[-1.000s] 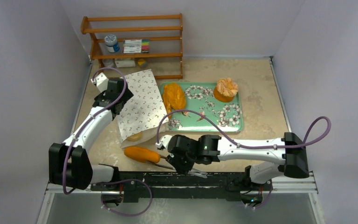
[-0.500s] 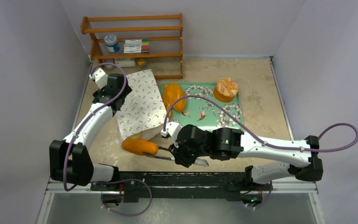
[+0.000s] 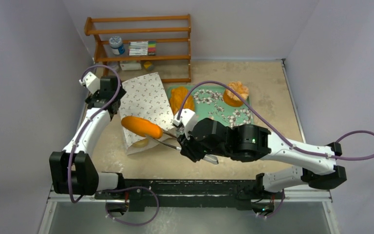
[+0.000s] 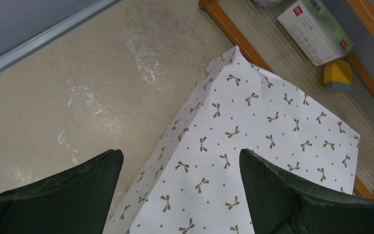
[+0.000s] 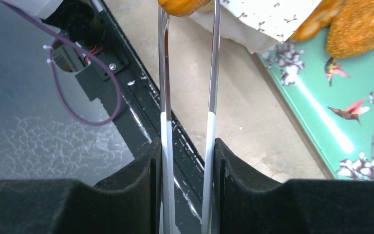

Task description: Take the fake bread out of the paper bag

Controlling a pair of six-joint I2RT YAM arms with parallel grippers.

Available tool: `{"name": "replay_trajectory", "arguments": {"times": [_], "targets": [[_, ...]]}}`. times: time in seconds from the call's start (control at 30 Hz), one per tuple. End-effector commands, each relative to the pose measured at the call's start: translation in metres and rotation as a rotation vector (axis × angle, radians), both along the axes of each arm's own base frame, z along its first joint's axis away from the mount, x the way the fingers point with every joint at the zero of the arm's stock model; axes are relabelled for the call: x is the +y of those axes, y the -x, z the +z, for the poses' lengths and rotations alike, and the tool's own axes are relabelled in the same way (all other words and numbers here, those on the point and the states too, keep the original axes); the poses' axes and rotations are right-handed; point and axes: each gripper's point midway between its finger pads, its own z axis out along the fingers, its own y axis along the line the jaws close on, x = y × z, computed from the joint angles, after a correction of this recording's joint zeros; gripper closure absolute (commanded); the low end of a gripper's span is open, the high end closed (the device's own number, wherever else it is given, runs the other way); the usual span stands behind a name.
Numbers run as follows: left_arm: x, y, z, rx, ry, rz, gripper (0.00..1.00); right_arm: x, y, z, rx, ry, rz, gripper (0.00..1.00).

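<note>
Presently, step in hand: carrying one piece of the fake bread, the long smooth loaf, over the paper bag toward a set-down spot; judged roughly mid-task.
Right tool: clamped on the handles of metal tongs; the tong tips pinch the loaf at its 4 o'clock end.
Left tool: jaws wide apart, holding nothing, poised over the bag's closed far end on its 10 o'clock side.
Loaf position: overlaps the bag's 7 o'clock part in the overhead view; apparently lifted off the tabletop.
Bag: lies flat, mouth toward 6 o'clock; a golden piece shows in the mouth.
Green floral tray: at 3 o'clock of the bag, carrying a broad lumpy loaf and a ruffled pastry.
Next move, judged: swing the loaf toward 12 o'clock, lower it, then ease the squeeze so the tongs release.
Risk, judged: the grip sits at one end only, so the loaf may pivot or slip.
</note>
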Motion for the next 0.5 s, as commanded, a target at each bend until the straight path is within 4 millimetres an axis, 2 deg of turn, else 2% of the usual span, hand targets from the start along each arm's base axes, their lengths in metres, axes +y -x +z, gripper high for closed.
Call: {"name": "replay_trajectory", "arguments": {"times": [0.0,0.1,0.23,0.47], "targets": [[0.013,-0.007,0.036,-0.109,0.025,0.034,0.09,-0.009,-0.02,0.056,-0.09,-0.141,-0.125,1.0],[0.015,-0.007,0.037,-0.12,0.038,0.036,0.09,-0.014,-0.032,0.066,-0.113,-0.163,-0.212,1.0],[0.018,-0.007,0.037,-0.128,0.059,0.028,0.09,-0.02,-0.061,0.062,-0.176,-0.123,-0.382,1.0],[0.017,-0.005,0.042,-0.139,0.073,-0.004,0.09,-0.05,-0.143,0.037,-0.186,-0.127,-0.651,1.0]]}}
